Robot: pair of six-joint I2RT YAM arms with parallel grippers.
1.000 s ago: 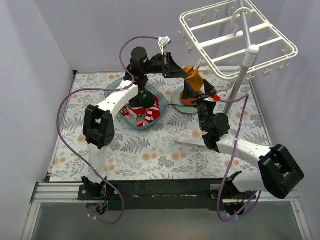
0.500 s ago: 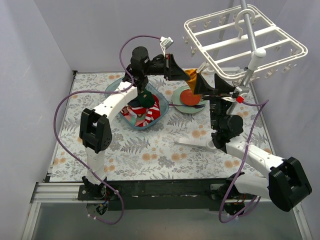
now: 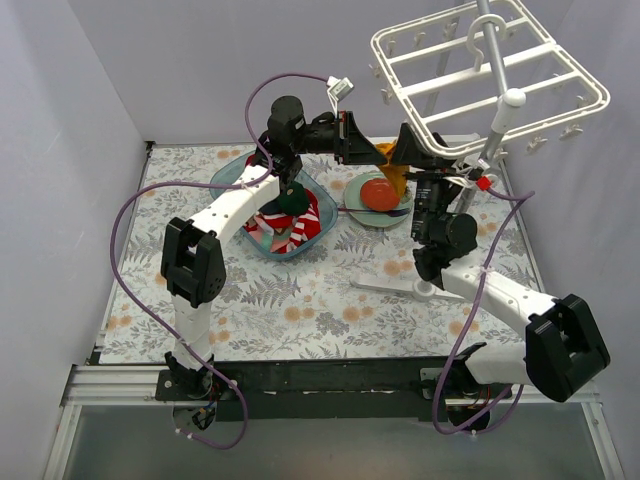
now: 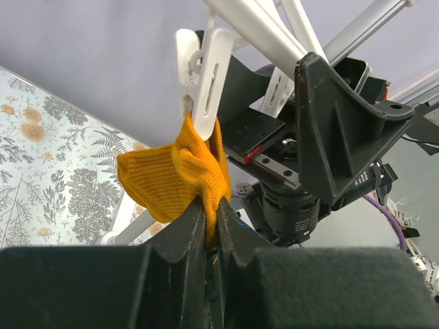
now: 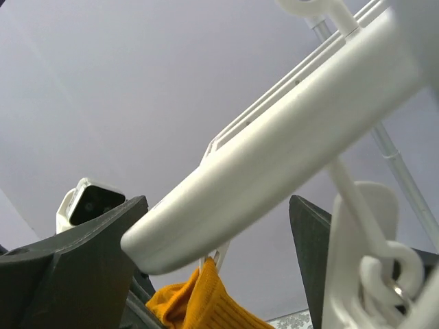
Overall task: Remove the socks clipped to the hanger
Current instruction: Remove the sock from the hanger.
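The white hanger (image 3: 490,70) tilts on its pole at the back right. One mustard yellow sock (image 4: 175,175) hangs from a white clip (image 4: 206,82) at the hanger's near corner. My left gripper (image 4: 211,205) is shut on this sock's lower edge, just below the clip. From the top view the sock (image 3: 388,160) shows between both grippers. My right gripper (image 5: 219,233) is open, its fingers (image 5: 82,274) standing either side of the hanger's thick frame bar (image 5: 274,157) with gaps on both sides. Other socks (image 3: 290,225) lie heaped in the blue tub.
The blue translucent tub (image 3: 300,255) sits at the back centre-left under the left arm. A green plate (image 3: 385,215) with a red-orange ball (image 3: 380,192) lies beside it. The hanger's pole (image 3: 495,130) and its flat base (image 3: 400,287) stand near the right arm.
My right gripper has risen from beside the plate up to the hanger's near corner. The hanger has swung slightly to the right. The left gripper has kept its grip on the yellow sock.
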